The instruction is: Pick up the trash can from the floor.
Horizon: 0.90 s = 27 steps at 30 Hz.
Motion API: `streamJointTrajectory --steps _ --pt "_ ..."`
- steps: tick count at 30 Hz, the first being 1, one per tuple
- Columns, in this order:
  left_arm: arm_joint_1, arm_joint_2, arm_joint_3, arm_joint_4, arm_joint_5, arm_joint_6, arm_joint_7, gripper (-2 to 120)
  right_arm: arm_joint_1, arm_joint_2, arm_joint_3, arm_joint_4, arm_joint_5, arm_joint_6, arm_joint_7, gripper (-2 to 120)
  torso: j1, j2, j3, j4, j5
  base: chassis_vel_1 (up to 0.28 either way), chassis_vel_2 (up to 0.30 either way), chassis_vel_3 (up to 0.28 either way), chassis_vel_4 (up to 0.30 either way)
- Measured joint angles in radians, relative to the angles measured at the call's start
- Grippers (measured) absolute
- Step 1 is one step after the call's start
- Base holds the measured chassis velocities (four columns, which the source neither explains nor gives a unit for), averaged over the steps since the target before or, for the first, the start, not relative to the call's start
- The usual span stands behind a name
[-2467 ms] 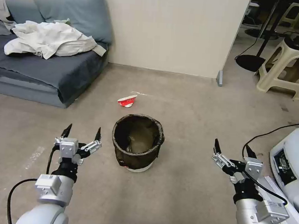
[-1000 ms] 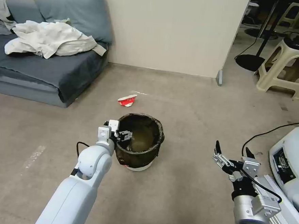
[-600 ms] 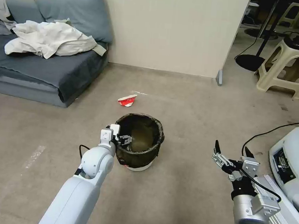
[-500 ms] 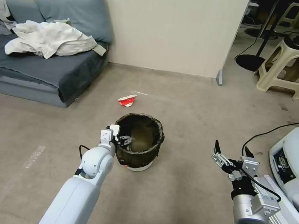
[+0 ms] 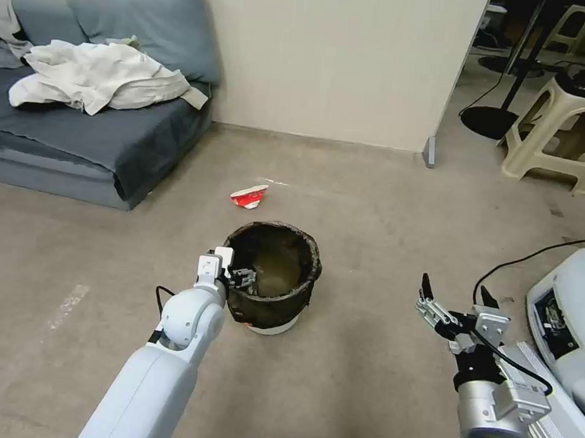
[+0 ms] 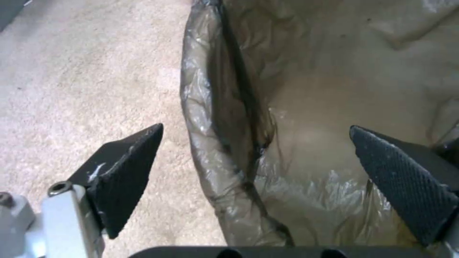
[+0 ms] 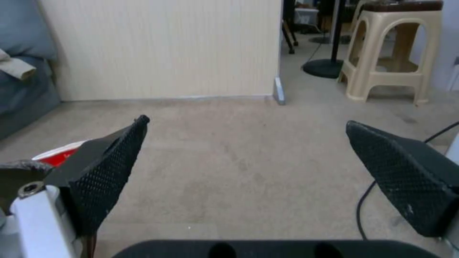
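The trash can [image 5: 272, 277] stands upright on the floor [image 5: 373, 211], a small round bin with a dark wrinkled liner folded over its rim and a white base. My left gripper [image 5: 243, 279] is at the can's left rim and open. In the left wrist view the left gripper [image 6: 256, 126] straddles the liner-covered rim [image 6: 225, 118]: one finger [image 6: 124, 172] is outside over the floor, the other finger [image 6: 406, 179] is inside the can. Neither pad touches the rim. My right gripper [image 5: 455, 287] hangs open to the right of the can, the right gripper [image 7: 246, 121] holding nothing.
A crushed red-and-white cup [image 5: 248, 197] lies just beyond the can. A grey sofa [image 5: 78, 130] with white cloth is at the far left. A beige stool [image 5: 566, 131] stands far right. A white machine [image 5: 573, 319] with a black cable sits by my right arm.
My left arm reached forward from beside the can to its left rim, then settled lower over it. The can and the right arm stayed put.
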Motion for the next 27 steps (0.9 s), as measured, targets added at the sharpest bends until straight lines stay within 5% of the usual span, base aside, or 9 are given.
streamJointTrajectory --steps 27 --pt "0.027 -0.002 -0.014 0.0 -0.011 -0.002 0.001 7 -0.001 0.003 0.0 0.01 0.002 0.002 -0.002 100 0.0 0.0 0.0 -0.0001 -0.0003 0.0 0.0 0.0 0.0"
